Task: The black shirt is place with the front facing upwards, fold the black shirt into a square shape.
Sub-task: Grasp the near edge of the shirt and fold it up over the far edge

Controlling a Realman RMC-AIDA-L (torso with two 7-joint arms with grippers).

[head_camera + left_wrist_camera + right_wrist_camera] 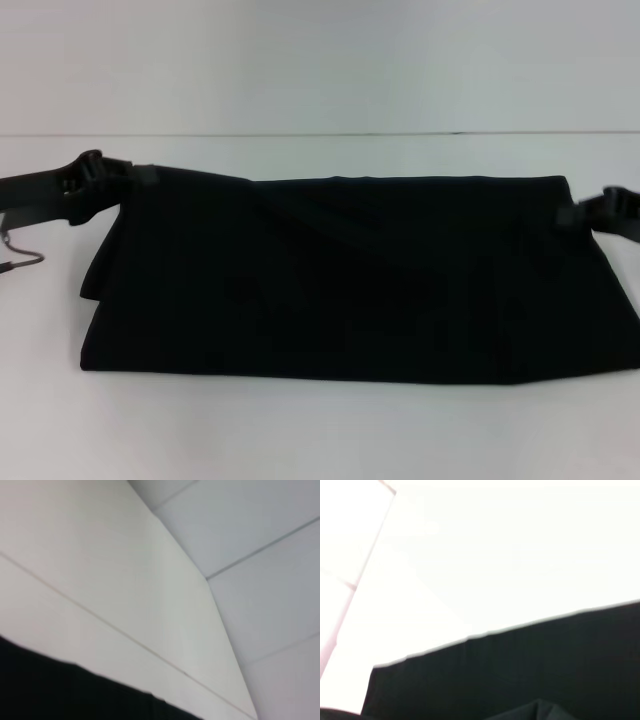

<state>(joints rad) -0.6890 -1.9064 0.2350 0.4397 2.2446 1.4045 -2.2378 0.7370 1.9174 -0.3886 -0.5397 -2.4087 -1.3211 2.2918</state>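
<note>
A plain white table (300, 430) fills the lower part of the head view, evenly lit. Behind its far edge rises a pale grey-white wall (320, 60). The left wrist view shows white wall panels (260, 525) divided by thin dark seams, meeting at an angled corner.

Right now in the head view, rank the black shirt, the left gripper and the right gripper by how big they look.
1. black shirt, by far the largest.
2. left gripper.
3. right gripper, though it is partly cut off at the frame edge, so the grippers' order is unsure.
</note>
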